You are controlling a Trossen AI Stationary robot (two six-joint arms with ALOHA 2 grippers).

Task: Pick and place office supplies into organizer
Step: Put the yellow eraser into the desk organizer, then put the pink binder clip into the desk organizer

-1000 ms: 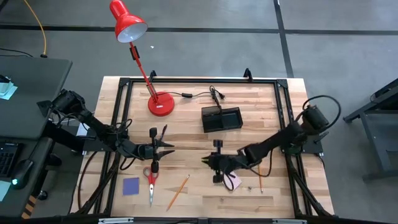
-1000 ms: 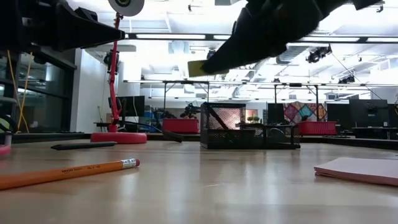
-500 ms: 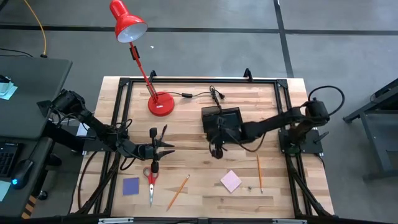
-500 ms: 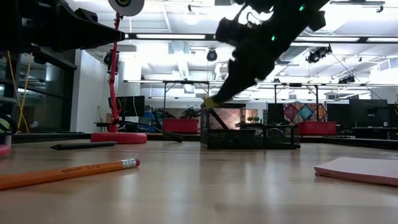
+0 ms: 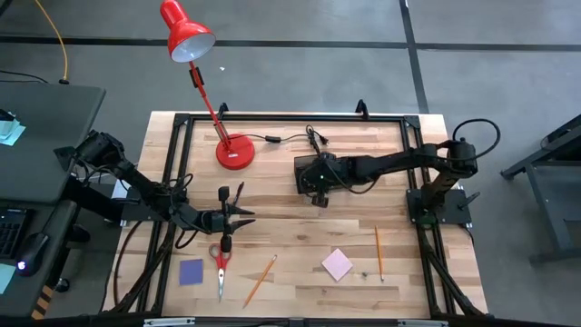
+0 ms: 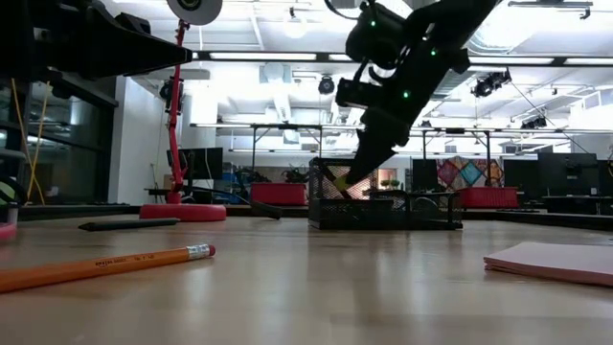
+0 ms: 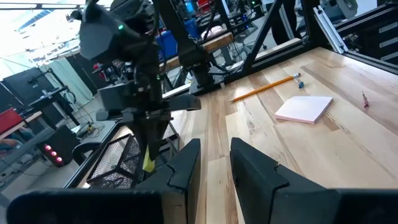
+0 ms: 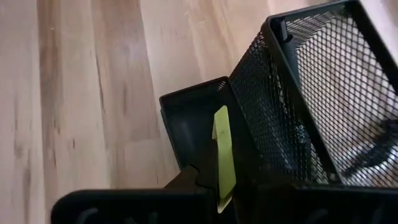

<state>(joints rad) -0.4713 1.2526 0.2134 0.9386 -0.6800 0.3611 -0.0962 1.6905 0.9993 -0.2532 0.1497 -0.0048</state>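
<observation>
One yellow piece [image 8: 222, 155] | clamped in right tool [image 8: 214, 180] | apparently over organizer [image 8: 311, 93]

Grey concrete floor [image 5: 300, 64] all round, dark seams crossing it. Pale wood table [image 5: 281, 136] in black frame. Red lamp [image 5: 186, 32] leaning out over floor, round base [image 5: 234, 151] on table's far side, black cord [image 5: 290, 138] trailing beside it. Dark desk [image 5: 41, 127] off to left, yellow cable [image 5: 60, 45] snaking down. Low view: white ceiling [image 6: 278, 77] with strip lights [image 6: 263, 56], black racks [image 6: 287, 144], red bins [image 6: 278, 194], patterned panel [image 6: 465, 173] far back.
</observation>
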